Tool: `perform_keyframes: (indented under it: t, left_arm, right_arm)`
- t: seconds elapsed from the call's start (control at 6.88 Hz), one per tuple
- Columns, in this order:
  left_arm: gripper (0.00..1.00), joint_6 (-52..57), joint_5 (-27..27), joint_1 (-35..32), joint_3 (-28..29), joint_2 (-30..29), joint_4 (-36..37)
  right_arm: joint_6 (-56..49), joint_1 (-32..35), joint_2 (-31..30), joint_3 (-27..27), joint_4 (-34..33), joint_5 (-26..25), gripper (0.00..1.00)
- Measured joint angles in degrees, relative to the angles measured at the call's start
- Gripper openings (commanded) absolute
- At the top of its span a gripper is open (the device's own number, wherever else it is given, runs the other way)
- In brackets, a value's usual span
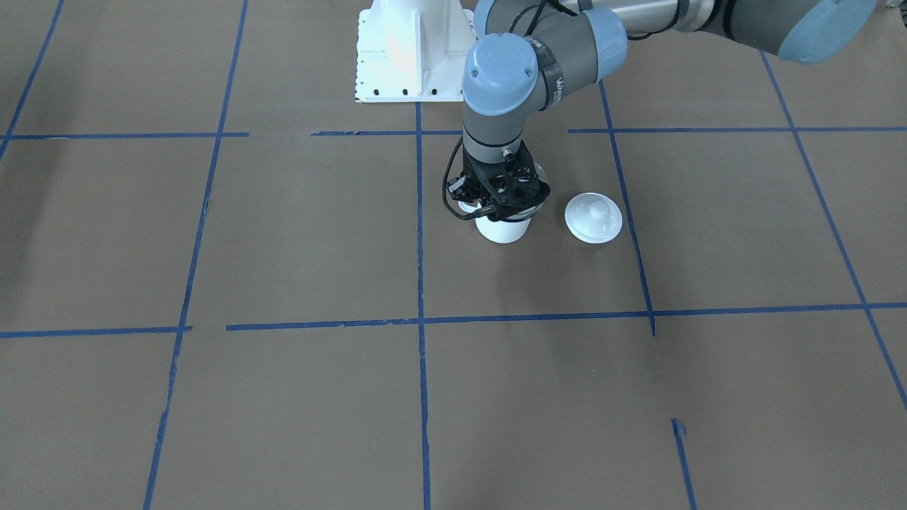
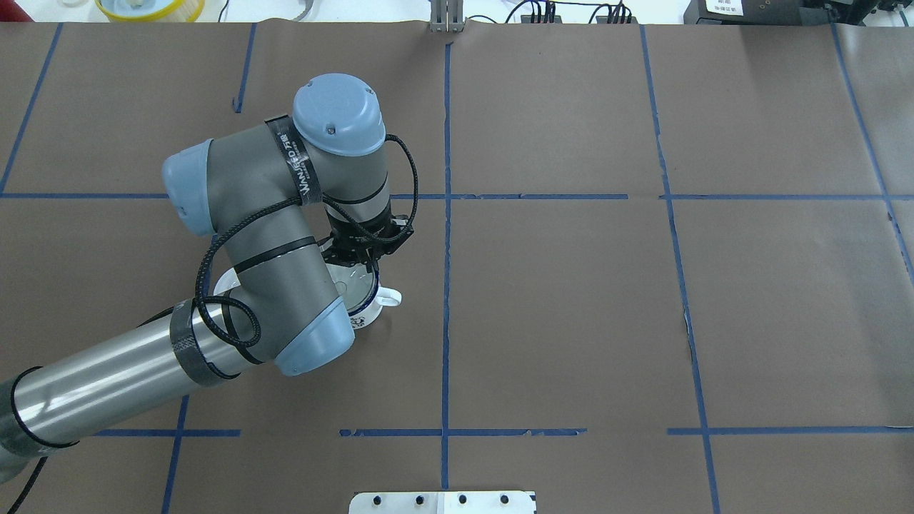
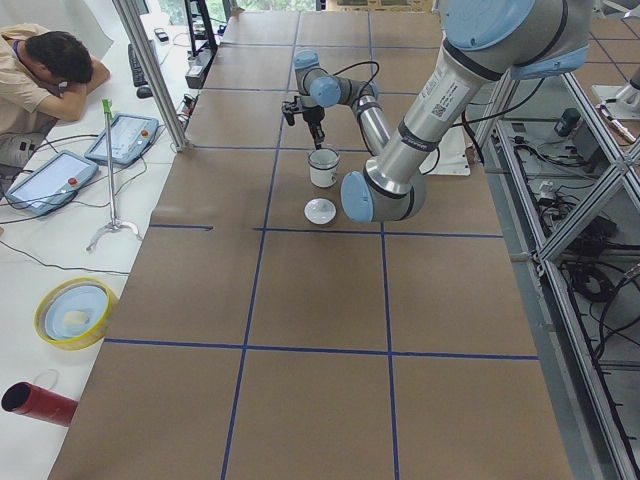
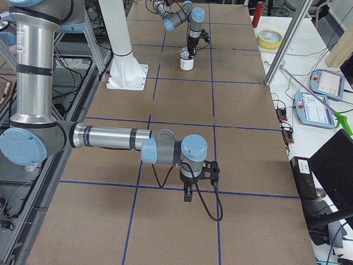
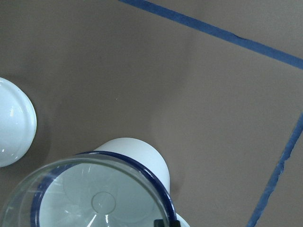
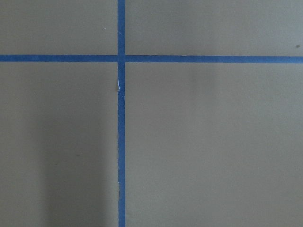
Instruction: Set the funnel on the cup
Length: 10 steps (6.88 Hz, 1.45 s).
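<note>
The cup point(image 1: 503, 230), a white mug with a dark blue rim, stands near the table's middle; its handle point(image 2: 390, 297) shows in the overhead view. The clear funnel point(image 5: 94, 198) sits at the mug's mouth, its rim just over the blue rim; whether it rests on the rim I cannot tell. It also shows in the overhead view point(image 2: 350, 285). My left gripper point(image 1: 504, 202) is straight above the cup, apparently shut on the funnel's rim; one fingertip point(image 5: 163, 222) shows at that rim. My right gripper point(image 4: 188, 196) hangs over bare table far from the cup; it is open.
A round white knobbed lid point(image 1: 594, 217) lies on the table beside the cup, apart from it, and shows at the left edge of the left wrist view point(image 5: 12, 123). Blue tape lines point(image 6: 121, 118) cross the brown table. The white robot base point(image 1: 414, 49) stands behind the cup.
</note>
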Motion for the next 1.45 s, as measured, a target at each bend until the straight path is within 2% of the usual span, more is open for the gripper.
perform_keyframes:
  t: [0.29, 0.58, 0.87, 1.16, 1.45]
  left_arm:
    - [1.0, 0.8, 0.2, -1.1, -4.1, 0.6, 0.0]
    - [1.0, 9.1, -0.4, -6.4, -14.0, 5.1, 0.2]
    - [1.0, 28.4, -4.2, -17.2, -19.4, 13.4, 0.0]
    - [1.0, 52.2, -9.4, -30.3, -19.9, 23.3, 0.0]
    - [1.0, 72.5, -12.7, -41.9, -18.0, 33.0, 0.0]
  right_arm:
    - [0.0, 0.0, 0.0, 0.0, 0.0, 0.0, 1.0]
    - [0.0, 0.0, 0.0, 0.0, 0.0, 0.0, 1.0]
    - [0.0, 0.0, 0.0, 0.0, 0.0, 0.0, 1.0]
    - [0.0, 0.0, 0.0, 0.0, 0.0, 0.0, 1.0]
    - [0.0, 0.0, 0.0, 0.0, 0.0, 0.0, 1.0]
